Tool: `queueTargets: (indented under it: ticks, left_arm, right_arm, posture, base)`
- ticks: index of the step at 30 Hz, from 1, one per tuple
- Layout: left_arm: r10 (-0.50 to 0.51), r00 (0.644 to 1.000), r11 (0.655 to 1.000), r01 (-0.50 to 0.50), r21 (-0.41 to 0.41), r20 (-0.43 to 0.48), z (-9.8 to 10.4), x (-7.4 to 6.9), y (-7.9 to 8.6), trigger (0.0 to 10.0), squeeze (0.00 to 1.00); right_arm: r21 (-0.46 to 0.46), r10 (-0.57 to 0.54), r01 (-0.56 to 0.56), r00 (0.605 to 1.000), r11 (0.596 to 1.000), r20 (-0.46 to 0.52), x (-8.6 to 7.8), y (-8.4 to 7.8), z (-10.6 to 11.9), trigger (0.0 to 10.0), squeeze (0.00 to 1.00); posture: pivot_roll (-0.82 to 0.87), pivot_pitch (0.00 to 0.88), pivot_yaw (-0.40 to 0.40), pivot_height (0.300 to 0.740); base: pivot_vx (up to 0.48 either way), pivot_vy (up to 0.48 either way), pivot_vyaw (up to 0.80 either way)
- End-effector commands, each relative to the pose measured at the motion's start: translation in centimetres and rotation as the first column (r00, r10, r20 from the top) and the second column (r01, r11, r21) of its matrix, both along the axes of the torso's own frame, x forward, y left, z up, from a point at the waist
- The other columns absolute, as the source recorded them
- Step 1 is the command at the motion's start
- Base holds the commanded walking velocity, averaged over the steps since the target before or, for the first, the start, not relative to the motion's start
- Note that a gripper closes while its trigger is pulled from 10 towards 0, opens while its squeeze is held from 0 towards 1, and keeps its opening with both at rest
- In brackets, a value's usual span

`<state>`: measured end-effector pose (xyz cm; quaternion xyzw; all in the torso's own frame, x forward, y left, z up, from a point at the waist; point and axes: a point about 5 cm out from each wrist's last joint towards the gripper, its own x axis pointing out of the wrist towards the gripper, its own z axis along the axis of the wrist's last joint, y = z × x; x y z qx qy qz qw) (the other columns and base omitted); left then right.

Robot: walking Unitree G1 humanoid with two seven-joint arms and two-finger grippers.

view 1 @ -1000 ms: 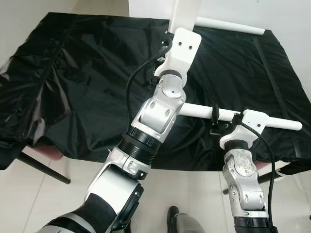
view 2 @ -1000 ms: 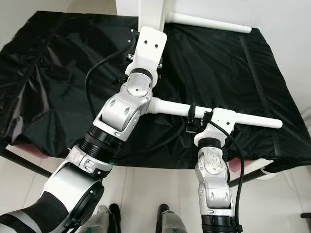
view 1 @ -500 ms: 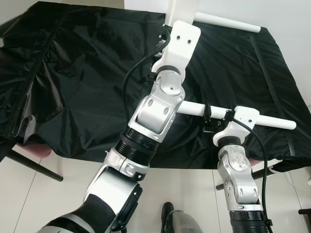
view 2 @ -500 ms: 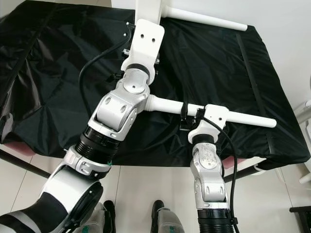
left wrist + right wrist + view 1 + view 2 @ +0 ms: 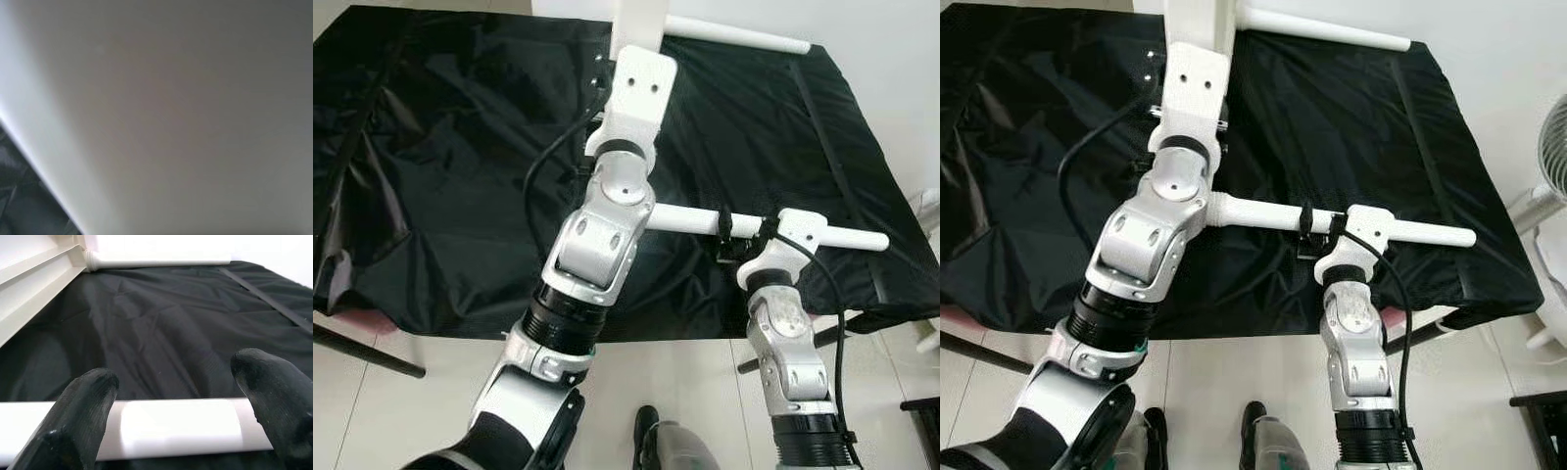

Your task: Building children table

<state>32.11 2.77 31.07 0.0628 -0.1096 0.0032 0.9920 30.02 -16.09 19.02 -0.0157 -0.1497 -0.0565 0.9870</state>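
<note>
Black crinkled sheeting (image 5: 440, 176) covers a low platform set against a pale wall at the far side, with light floor tiles (image 5: 401, 411) near the robot. A white fan (image 5: 1542, 147) stands on the floor at the far right. On the sheeting lies a white table leg (image 5: 690, 219), running left to right across the near half. The right gripper (image 5: 176, 411) has its two black fingers spread wide apart at this leg, not closed on it. A second leg (image 5: 734, 34) lies along the far edge, joined to a white panel (image 5: 34, 289). The left gripper (image 5: 607, 69) reaches to the upright white panel at the far centre; I cannot tell how its fingers stand.
</note>
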Motion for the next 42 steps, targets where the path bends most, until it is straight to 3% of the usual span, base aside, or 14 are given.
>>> queueTargets:
  ticks: [1,10,13,23,32,33,34,42]
  left_arm:
    - [0.273,0.957,0.962,-0.273,0.013,-0.099,-2.2,0.8,3.5,0.0,0.0]
    - [0.313,0.949,0.95,-0.312,0.027,-0.044,-0.4,0.5,4.9,0.0,0.0]
    - [0.305,0.952,0.952,-0.305,0.031,0.007,1.0,0.4,5.0,0.0,0.0]
    - [0.351,0.936,0.935,-0.349,0.063,-0.024,0.1,-0.4,7.3,0.0,0.0]
    - [0.358,0.934,0.932,-0.357,0.059,-0.017,0.4,-0.3,7.3,0.0,0.0]
    - [0.355,0.935,0.934,-0.353,0.057,-0.018,0.4,-0.3,7.3,9.0,0.0]
    - [0.347,0.938,0.937,-0.346,0.053,-0.022,0.4,-0.2,7.3,10.0,0.0]
    - [0.29,0.956,0.956,-0.288,0.054,-0.036,0.0,0.2,6.6,10.0,0.0]
  right_arm:
    - [-0.002,-0.003,0.003,1.0,1.0,-0.016,0.0,-0.2,-0.5,10.0,0.0]
    - [-0.002,0.004,-0.004,1.0,1.0,-0.018,0.2,0.0,-0.6,10.0,0.0]
    - [0.002,0.011,-0.011,1.0,1.0,-0.017,0.3,0.2,-0.7,10.0,0.0]
    - [0.005,-0.003,0.003,1.0,1.0,-0.014,0.0,0.1,-0.9,10.0,0.0]
    - [0.005,0.009,-0.009,1.0,1.0,-0.006,0.3,0.4,-0.7,10.0,0.0]
    - [0.006,0.007,-0.007,1.0,1.0,-0.006,0.3,0.3,-0.7,10.0,0.0]
    - [0.007,0.006,-0.006,1.0,1.0,-0.007,0.3,0.3,-0.8,10.0,0.0]
    - [0.004,0.001,-0.001,1.0,1.0,-0.003,0.2,0.2,-0.8,10.0,0.0]
  posture:
    - [0.18,0.245,-0.06,0.74]
    - [0.2,0.254,-0.054,0.74]
    - [0.21,0.252,-0.047,0.74]
    - [0.19,0.242,-0.038,0.74]
    - [0.2,0.23,-0.047,0.74]
    - [0.19,0.219,-0.044,0.74]
    - [0.19,0.219,-0.044,0.74]
    - [0.18,0.209,-0.039,0.74]
  base:
    - [0.0,0.0,0.0]
    - [0.0,0.0,0.0]
    - [0.0,0.0,0.0]
    - [0.0,0.0,0.0]
    - [0.0,0.0,0.0]
    - [0.0,0.0,0.0]
    - [0.0,0.0,0.0]
    - [0.0,0.0,0.0]
